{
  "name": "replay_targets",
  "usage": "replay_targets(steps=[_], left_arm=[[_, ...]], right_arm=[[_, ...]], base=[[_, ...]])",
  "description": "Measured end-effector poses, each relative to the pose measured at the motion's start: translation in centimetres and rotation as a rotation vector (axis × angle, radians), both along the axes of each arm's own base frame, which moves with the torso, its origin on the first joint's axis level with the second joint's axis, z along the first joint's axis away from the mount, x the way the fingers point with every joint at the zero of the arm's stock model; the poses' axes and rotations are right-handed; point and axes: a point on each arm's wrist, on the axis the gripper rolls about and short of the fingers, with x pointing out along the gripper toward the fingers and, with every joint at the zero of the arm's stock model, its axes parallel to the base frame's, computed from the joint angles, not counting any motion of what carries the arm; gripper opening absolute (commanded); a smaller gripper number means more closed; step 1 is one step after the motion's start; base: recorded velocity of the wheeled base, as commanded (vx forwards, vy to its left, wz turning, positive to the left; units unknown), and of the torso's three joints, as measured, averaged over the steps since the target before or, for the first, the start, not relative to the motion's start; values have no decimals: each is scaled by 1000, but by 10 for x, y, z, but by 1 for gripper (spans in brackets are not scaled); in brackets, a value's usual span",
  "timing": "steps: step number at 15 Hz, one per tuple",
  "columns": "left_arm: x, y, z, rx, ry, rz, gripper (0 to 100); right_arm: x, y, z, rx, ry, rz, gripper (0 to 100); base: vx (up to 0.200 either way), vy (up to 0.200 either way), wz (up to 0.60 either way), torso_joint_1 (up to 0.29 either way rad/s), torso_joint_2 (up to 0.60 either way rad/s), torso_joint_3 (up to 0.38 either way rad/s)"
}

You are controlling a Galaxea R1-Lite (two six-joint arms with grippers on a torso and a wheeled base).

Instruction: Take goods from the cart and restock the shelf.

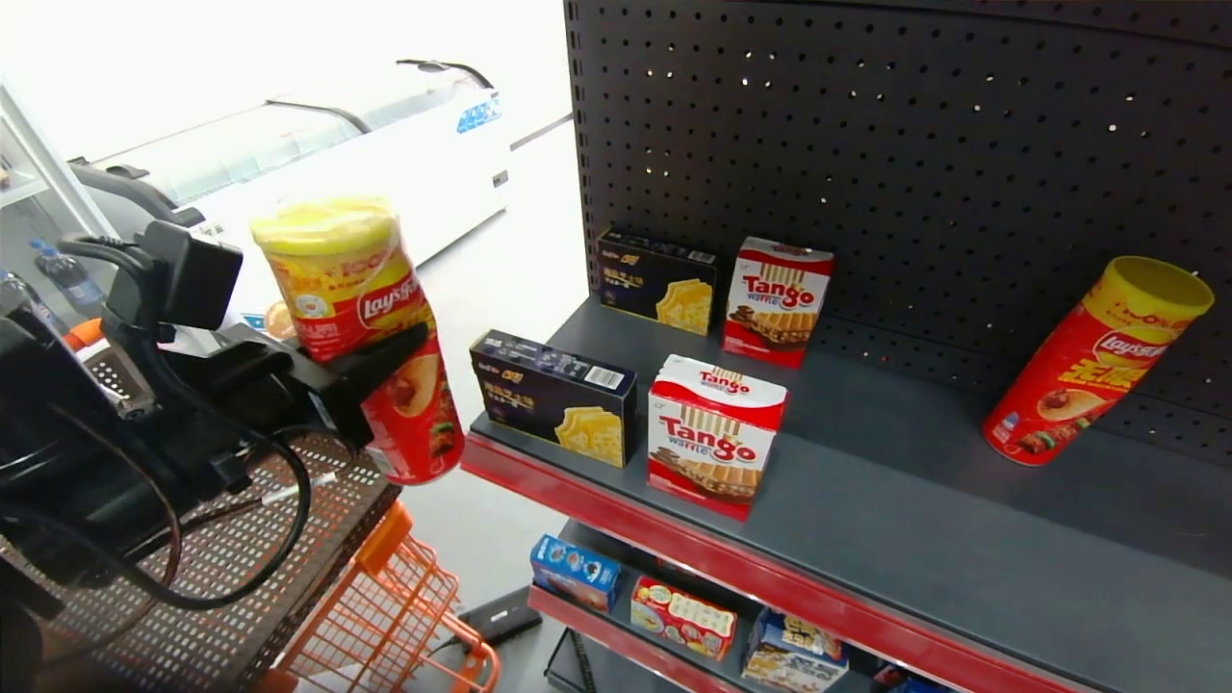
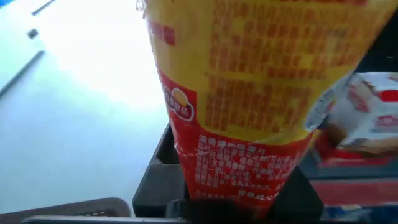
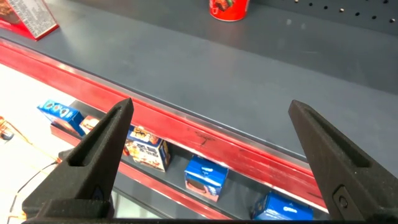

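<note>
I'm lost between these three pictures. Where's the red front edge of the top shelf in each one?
Head view: the red edge slants below the wafer box.
Left wrist view: red edge beside the chip can, under that wafer box.
Right wrist view: red edge fronting the grey shelf top.
Shared landmark: the wafer box.

A brightly lit shop aisle. A pale, glossy floor (image 1: pixel 510 279) runs back to a long white chest freezer (image 1: pixel 366 164) with curved glass lids, and the far end is washed out in strong white light. On the right stands a dark grey metal shelf (image 1: pixel 914 481) with a red front edge (image 1: pixel 770 577), backed by a black pegboard panel (image 1: pixel 914 144) dotted with small holes. A white slanted post (image 1: pixel 43 164) rises at the far left.
</note>
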Motion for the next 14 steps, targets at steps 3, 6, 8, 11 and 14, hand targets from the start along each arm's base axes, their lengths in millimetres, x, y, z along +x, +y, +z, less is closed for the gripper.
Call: replay_targets(steps=[3, 6, 8, 11, 14], left_arm=[[-22, -18, 8, 1, -5, -156, 0], [-36, -28, 12, -5, -26, -237, 0], [-43, -37, 13, -6, -30, -301, 0], [-53, -45, 10, -8, -23, -354, 0], [-64, -48, 10, -19, -16, -402, 0]], right_arm=[[0, 0, 0, 0, 0, 0, 100], [0, 0, 0, 0, 0, 0, 100], [0, 0, 0, 0, 0, 0, 100], [0, 0, 0, 0, 0, 0, 100], [0, 0, 0, -1, 0, 3, 100]], base=[[0, 0, 0, 0, 0, 0], [0, 0, 0, 0, 0, 0], [0, 0, 0, 0, 0, 0], [0, 0, 0, 0, 0, 0], [0, 0, 0, 0, 0, 0]])
